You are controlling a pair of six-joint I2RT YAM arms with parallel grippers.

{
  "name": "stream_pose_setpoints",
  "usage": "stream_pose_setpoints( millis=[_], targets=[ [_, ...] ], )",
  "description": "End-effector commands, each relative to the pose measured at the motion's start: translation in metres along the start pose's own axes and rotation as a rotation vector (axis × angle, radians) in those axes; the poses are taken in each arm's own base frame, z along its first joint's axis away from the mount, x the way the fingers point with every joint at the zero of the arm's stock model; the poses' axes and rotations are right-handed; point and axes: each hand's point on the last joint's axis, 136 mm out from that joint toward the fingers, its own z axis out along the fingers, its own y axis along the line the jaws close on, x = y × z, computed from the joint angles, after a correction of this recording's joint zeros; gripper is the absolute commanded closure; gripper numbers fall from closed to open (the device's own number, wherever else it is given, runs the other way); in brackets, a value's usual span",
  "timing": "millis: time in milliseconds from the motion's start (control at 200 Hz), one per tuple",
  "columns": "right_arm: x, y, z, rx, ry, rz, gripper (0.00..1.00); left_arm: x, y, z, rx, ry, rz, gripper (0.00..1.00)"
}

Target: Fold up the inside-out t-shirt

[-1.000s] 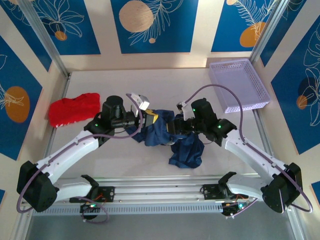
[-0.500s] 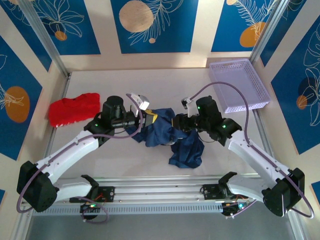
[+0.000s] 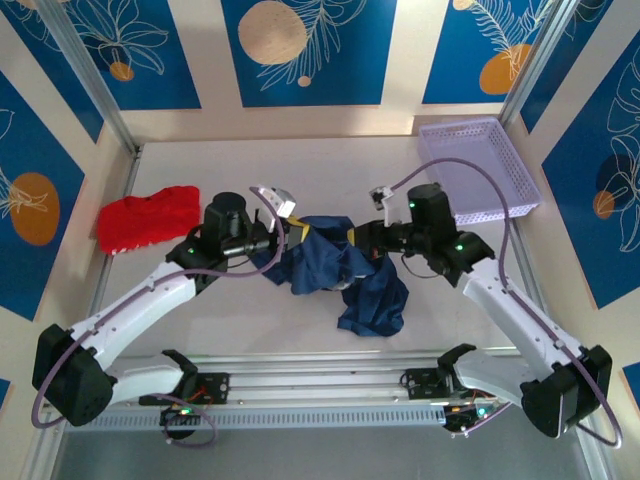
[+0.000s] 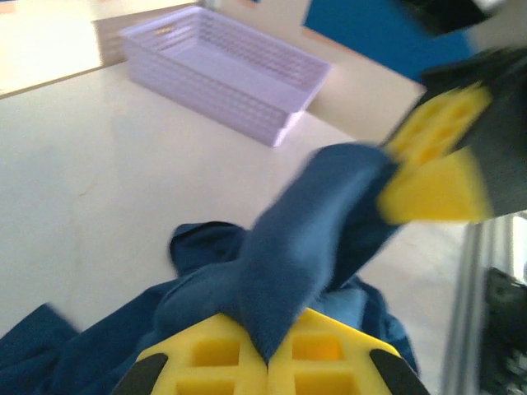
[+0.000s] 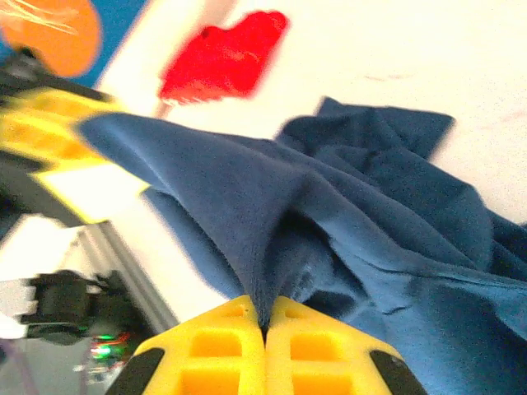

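- The table (image 3: 330, 170) is the biggest thing here. It has a pale top, with blue patterned panels around the back and sides.
- The inside-out t-shirt (image 3: 375, 300) is dark navy and sits bunched up roughly mid-table, between the two arms. Most of it lies rumpled on the surface, with a lump trailing toward the near edge. One stretch is lifted and pulled between the two claws, and from the left wrist cam that stretch looks like a thick band of cloth.
- The lavender basket (image 3: 475, 165) is in the far right corner, well apart from the shirt.
- The red garment (image 3: 148, 217) is crumpled at the far left of the table and isn't touching the navy one.
- The left gripper (image 4: 268, 354) is clamped down, with its yellow pads pressed together on a fold of the navy cloth. From above it sits at the shirt's left edge.
- The right gripper (image 5: 265, 329) is much the same, closed tight with a ridge of the shirt pinched between its pads. It's near the left one, and the lifted cloth spans the gap between them.
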Motion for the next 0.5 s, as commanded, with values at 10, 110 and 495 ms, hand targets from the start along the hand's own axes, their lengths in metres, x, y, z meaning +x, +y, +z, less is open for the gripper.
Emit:
stream_pose_setpoints(
  millis=[10, 110, 495],
  targets=[
    [-0.027, 0.064, -0.042, -0.317, -0.081, -0.049, 1.00, 0.012, 0.046, 0.001, -0.234, 0.051, -0.027, 1.00],
    [-0.034, 0.075, -0.048, -0.387, -0.106, -0.054, 1.00, 0.018, 0.047, 0.009, -0.216, 0.072, -0.033, 1.00],
    [-0.039, 0.052, -0.032, -0.349, -0.104, 0.010, 1.00, 0.006, 0.005, -0.003, -0.039, 0.008, 0.009, 0.62]
  ],
)
